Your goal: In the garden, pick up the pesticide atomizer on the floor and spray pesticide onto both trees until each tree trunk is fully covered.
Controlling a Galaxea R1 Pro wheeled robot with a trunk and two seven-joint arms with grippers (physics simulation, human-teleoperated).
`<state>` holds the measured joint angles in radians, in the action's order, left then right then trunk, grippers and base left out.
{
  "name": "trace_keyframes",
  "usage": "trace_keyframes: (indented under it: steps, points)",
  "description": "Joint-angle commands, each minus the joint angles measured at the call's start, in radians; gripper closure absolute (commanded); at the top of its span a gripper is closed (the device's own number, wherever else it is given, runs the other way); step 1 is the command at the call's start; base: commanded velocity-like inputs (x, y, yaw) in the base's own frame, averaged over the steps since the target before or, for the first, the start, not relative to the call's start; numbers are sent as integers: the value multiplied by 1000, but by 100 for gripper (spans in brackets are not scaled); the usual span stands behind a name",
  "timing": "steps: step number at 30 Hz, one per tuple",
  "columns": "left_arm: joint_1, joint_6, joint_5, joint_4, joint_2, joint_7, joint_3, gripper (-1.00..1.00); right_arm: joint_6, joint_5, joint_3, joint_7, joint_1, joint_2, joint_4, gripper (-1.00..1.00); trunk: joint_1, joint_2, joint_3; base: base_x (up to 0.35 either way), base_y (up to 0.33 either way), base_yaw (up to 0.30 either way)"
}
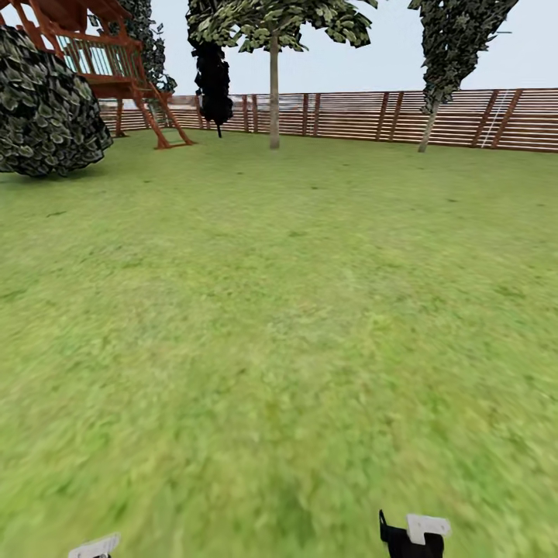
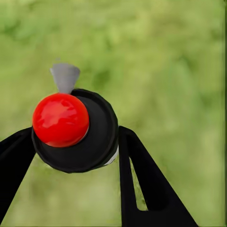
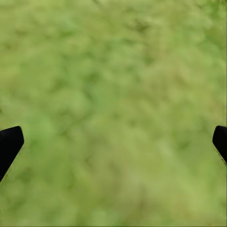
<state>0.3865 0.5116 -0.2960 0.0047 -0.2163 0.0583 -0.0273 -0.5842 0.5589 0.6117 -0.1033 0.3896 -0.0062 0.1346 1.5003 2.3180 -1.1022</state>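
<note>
1. Head view: a wide lawn (image 1: 279,325) of blurry green grass runs up to a brown horizontal-slat fence (image 1: 372,116) along the back. Two trees with pale, bare trunks stand by that fence: one (image 1: 273,93) near the middle, upright, with a leafy crown (image 1: 279,23) spreading above it, and another (image 1: 428,124) further to the right, its trunk leaning slightly under a dark crown. Both are far from the robot. Just left of the middle tree stands a narrow near-black column-shaped tree (image 1: 212,81). At the upper left a red-brown wooden play structure (image 1: 108,62) stands on slanted legs, and a large round dark bush (image 1: 46,105) lies in front of it at the left edge. Along the bottom edge, small pale and black parts of the robot's two arms poke into sight, one at the left (image 1: 94,547) and one at the right (image 1: 415,535).

2. Left wrist view: the left gripper (image 2: 75,137) is clamped around the pesticide atomizer (image 2: 82,137), seen from above as a round black top with a shiny red ball (image 2: 60,119) on it and a grey nozzle (image 2: 65,77) pointing away. A black finger (image 2: 146,184) presses each side of it. Blurred grass lies below.

3. Right wrist view: the right gripper (image 3: 113,142) is spread wide and holds nothing; one black fingertip (image 3: 8,144) shows at each side edge over blurred green grass.
</note>
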Motion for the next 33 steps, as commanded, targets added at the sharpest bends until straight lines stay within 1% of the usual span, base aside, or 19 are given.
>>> trace_keyframes:
  steps: [1, 2, 3, 6, 7, 19, 23, 26, 27, 28, 29, 31, 33]
  points:
    - [0, 0, 0, 0, 0, 0, 0, 100, 0, 2, -1, 1, 0, -4, 0, -100, 0, 0, 0, 340, 0, 0]
    - [0, 0, 0, 0, 0, 0, 0, 100, 0, 3, -1, 1, 0, -7, 0, -100, 0, 0, 0, 340, 0, 0]
    - [0, 0, 0, 0, 0, 0, 0, 100, 0, 3, -1, 1, 0, -17, 0, -100, 0, 0, 0, 340, 0, 0]
    - [0, -1, -1, 0, -2, 0, -1, 100, 0, 4, -2, 2, 0, -54, -1, -100, 0, 0, 0, 340, 0, 0]
    - [0, -1, -1, 0, -2, 0, -1, 100, 0, 4, -2, 3, 0, -57, -1, -100, 0, 0, 0, 340, 0, 0]
    - [0, -1, -2, 0, -4, 0, -1, 100, 0, 4, -3, 4, 0, -55, -6, -100, 0, 0, 0, 340, 0, 0]
    - [0, 1, 3, -5, -13, 5, 0, 100, 0, 4, -3, 4, 0, -54, -7, -100, 0, 0, 0, 340, 0, 0]
    - [9, 5, 19, -43, -15, 19, 18, 100, 0, 4, -3, 4, 0, -54, -7, -100, 0, 0, 0, 340, 0, 0]
    - [12, 4, 35, -70, -13, 29, 37, 100, 0, 4, -3, 4, 0, -53, -7, -100, 0, 0, 0, 340, 0, 0]
    - [15, -1, 70, -114, -13, 50, 74, 100, 0, 4, -3, 5, 0, -53, -7, -100, 0, 0, 0, 340, 0, 0]
    - [16, -4, 90, -139, -13, 63, 92, 100, 0, 4, -3, 5, 0, -52, -7, -100, 0, 0, 0, 340, 0, 0]
    - [15, -7, 111, -176, -13, 77, 109, 100, 0, 4, -3, 5, 0, -52, -7, -100, 0, 0, 0, 341, 0, 0]
    - [11, -7, 117, -183, -16, 75, 111, 100, 0, 4, -4, 5, 0, -52, -7, -100, 0, 0, 0, 341, 0, 0]
